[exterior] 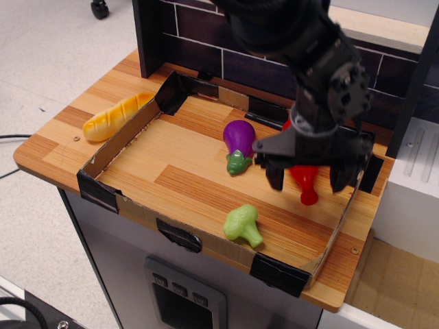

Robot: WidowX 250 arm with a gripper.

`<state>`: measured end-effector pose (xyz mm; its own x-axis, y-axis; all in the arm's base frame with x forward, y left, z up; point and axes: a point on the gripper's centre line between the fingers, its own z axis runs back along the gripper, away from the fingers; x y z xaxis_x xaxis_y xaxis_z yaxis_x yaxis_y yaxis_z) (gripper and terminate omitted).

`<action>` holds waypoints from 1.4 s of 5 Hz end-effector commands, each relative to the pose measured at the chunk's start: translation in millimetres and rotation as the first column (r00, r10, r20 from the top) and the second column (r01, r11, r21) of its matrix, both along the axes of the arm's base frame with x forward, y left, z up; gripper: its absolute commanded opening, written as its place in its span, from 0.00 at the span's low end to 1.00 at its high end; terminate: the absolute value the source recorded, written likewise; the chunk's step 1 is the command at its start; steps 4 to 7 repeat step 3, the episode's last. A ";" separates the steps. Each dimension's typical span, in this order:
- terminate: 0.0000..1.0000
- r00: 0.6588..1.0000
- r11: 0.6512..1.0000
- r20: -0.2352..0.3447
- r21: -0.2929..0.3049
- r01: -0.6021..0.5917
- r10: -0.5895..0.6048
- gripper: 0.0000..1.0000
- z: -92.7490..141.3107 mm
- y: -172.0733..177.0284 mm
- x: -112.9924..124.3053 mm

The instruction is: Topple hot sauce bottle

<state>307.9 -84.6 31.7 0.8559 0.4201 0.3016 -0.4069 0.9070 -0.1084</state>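
The hot sauce bottle (308, 193) is glossy red and leans far over inside the cardboard-walled tray (116, 140), at its right side. Its rounded cap points toward the front edge. Its body runs back under my black gripper (306, 184). The gripper is open, with one finger on each side of the bottle's neck (274, 175). It hides the label and most of the body. I cannot tell whether the bottle lies flat on the tray floor or rests against the gripper.
A purple eggplant (239, 140) lies left of the gripper. A green broccoli (243, 224) sits near the front wall. A yellow bread loaf (116, 115) lies outside the tray at the left. A dark brick wall (206, 58) stands behind.
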 end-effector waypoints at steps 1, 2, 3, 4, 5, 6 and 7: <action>0.00 0.998 0.999 0.056 -0.028 -0.018 0.019 1.00 52.5 -0.4 12.0; 0.00 0.998 0.999 0.056 -0.028 -0.018 0.019 1.00 52.5 -0.4 12.0; 1.00 0.998 0.999 0.056 -0.028 -0.018 0.019 1.00 52.5 -0.4 12.0; 1.00 0.998 0.999 0.056 -0.028 -0.018 0.019 1.00 52.5 -0.4 12.0; 1.00 0.998 0.999 0.056 -0.028 -0.018 0.019 1.00 52.5 -0.4 12.0; 1.00 0.998 0.999 0.056 -0.028 -0.018 0.019 1.00 52.5 -0.4 12.0; 1.00 0.998 0.999 0.056 -0.028 -0.018 0.019 1.00 52.5 -0.4 12.0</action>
